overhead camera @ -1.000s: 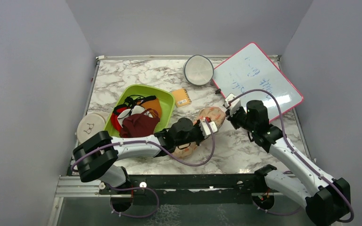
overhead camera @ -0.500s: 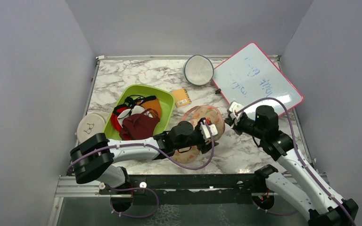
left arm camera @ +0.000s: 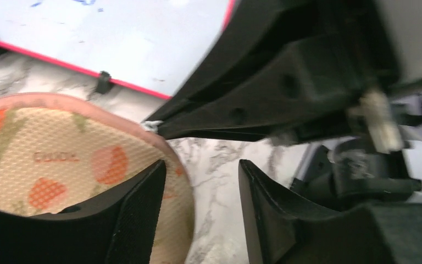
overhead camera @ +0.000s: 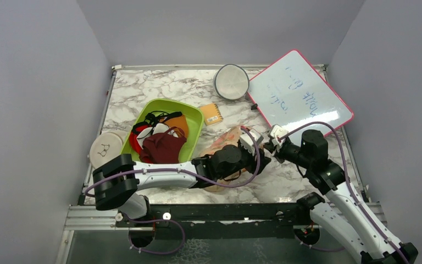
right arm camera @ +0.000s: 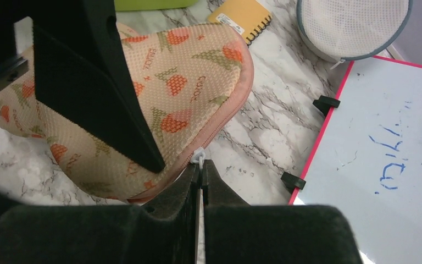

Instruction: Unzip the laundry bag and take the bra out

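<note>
The laundry bag (overhead camera: 223,144), peach with carrot print, lies on the marble, mostly under my left arm. It partly fills the left wrist view (left arm camera: 60,159) and the right wrist view (right arm camera: 187,82). My left gripper (overhead camera: 251,144) is open at the bag's right end. One finger (left arm camera: 132,220) lies on the fabric, and bare marble shows between the jaws (left arm camera: 200,214). My right gripper (overhead camera: 275,141) is shut on the white zipper pull (right arm camera: 199,156) at the bag's edge. The bra is hidden.
A green tray (overhead camera: 159,102) with maroon and orange cloths stands at the left, with a round white lid (overhead camera: 105,146) beside it. An orange notebook (overhead camera: 212,114), a grey-rimmed white mesh disc (overhead camera: 231,81) and a pink-framed whiteboard (overhead camera: 299,93) lie behind the bag.
My right gripper has come nearer with the zipper pull. My left gripper has moved a little to the right and up.
</note>
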Available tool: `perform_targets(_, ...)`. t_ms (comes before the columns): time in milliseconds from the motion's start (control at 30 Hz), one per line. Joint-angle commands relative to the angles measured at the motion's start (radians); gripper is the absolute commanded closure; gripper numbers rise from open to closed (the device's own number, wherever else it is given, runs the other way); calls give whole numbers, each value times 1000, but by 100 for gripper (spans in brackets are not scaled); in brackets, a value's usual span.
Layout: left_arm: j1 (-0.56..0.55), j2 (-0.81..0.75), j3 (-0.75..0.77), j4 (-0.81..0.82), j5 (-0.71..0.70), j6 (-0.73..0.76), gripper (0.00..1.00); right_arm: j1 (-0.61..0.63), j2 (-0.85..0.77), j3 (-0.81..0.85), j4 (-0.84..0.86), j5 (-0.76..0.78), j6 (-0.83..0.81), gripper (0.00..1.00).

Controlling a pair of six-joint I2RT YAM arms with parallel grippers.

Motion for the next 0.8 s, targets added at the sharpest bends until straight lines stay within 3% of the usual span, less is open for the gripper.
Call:
perform_targets(0,-6,36,50,-51,-187,-42,59,-5,-31,-14,40,-27,19,99)
perform_targets(200,-9,81,124,-130,-232,19,68,-5,27,10,21,-51,3,99)
perform_targets(400,-9,81,95,-153,-251,10,82,-5,56,29,28,-51,0,99)
perform_targets(467,-9,74,92,-161,-243,6,78,-5,67,31,20,-51,-1,99)
perform_targets(600,-17,65,84,-160,-213,-3,58,-5,59,30,32,-51,1,99)
perform_targets(767,-25,93,77,-157,-190,-19,59,-5,38,20,17,-42,9,99)
